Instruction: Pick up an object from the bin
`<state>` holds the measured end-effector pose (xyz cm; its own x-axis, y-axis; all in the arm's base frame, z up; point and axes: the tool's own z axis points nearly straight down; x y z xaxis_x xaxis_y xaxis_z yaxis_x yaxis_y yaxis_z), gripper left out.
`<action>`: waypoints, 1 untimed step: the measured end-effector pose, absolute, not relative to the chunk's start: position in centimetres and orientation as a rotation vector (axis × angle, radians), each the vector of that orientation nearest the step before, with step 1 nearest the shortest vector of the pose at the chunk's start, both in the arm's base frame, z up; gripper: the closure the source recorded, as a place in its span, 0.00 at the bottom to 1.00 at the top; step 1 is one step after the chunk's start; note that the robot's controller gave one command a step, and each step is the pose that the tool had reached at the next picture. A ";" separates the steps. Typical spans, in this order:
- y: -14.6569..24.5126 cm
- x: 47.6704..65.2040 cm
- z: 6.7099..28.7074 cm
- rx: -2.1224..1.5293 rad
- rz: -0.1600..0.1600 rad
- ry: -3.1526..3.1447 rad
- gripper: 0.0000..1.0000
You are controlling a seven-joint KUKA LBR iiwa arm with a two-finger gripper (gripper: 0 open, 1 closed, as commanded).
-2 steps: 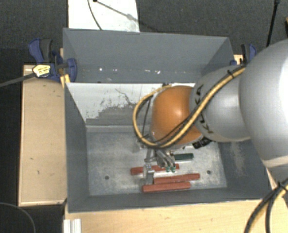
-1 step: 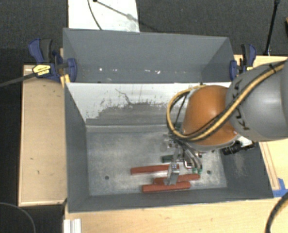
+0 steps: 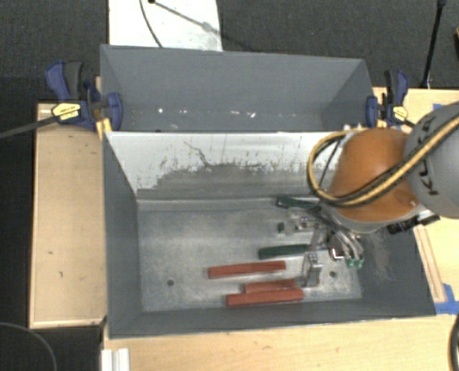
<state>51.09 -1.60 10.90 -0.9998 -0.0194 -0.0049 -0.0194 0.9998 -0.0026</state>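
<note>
My gripper (image 3: 314,273) hangs low over the right part of the bin floor, below the orange cover. Its metal fingers point down near the right ends of two red-brown sticks. One red-brown stick (image 3: 246,270) lies flat in the middle of the floor. A second, thicker red-brown stick (image 3: 265,294) lies just in front of it, its right end under the fingertips. A dark green stick (image 3: 282,250) lies just left of the gripper. Nothing shows between the fingers.
Another dark green piece (image 3: 295,202) lies by the back wall, partly under the orange cover. The arm and its cables cover the bin's right side.
</note>
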 end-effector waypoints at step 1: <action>-2.5 51.2 6.9 0.058 0.002 3.144 0.00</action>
